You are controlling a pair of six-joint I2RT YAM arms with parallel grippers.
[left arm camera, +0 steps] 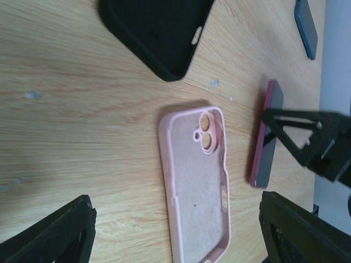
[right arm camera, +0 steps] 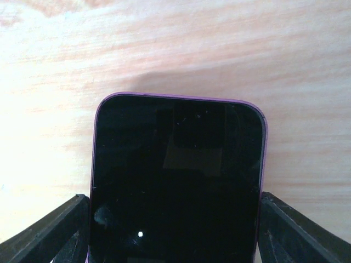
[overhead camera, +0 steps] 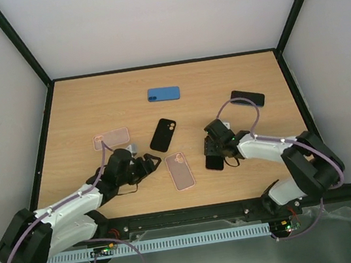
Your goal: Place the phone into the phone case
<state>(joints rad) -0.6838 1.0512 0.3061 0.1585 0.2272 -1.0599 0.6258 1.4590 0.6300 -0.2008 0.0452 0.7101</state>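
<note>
1. Table (overhead camera: pixel 232 70): wood top, dark frame, white walls on three sides.
2. Left arm (overhead camera: pixel 62 211) reached in from 7 o'clock. Right arm (overhead camera: pixel 277 149) reached in from 5 o'clock.
3. Left gripper (overhead camera: pixel 146 164) sat low over the wood with its jaws wide apart and nothing between them. It pointed toward 3 o'clock at the pink case.
4. Right gripper (right arm camera: pixel 174 230) straddled the phone, with one finger (right arm camera: pixel 49 230) close against each long edge. Couldn't tell whether it was actually clamped.
5. Phone (right arm camera: pixel 175 181): dark screen up, pink-purple rim, on the wood at 4 o'clock from table centre. It was just beside the pink case on that case's 3 o'clock side, not touching it.
6. Pink case (overhead camera: pixel 181 170): open side up, camera cut-out toward 12 o'clock, empty, lying between the two grippers.
7. Black case (overhead camera: pixel 163 135): near table centre, at 12 o'clock of the pink case and apart from it.
8. Clear pink case (overhead camera: pixel 111 139): at 9 o'clock of the black case, just past the left gripper.
9. Black handset (overhead camera: pixel 248 98): at 2 o'clock from centre, near the right edge.
10. Blue slab (overhead camera: pixel 163 93): at 12 o'clock from centre. Couldn't tell whether it was a phone or a case.
</note>
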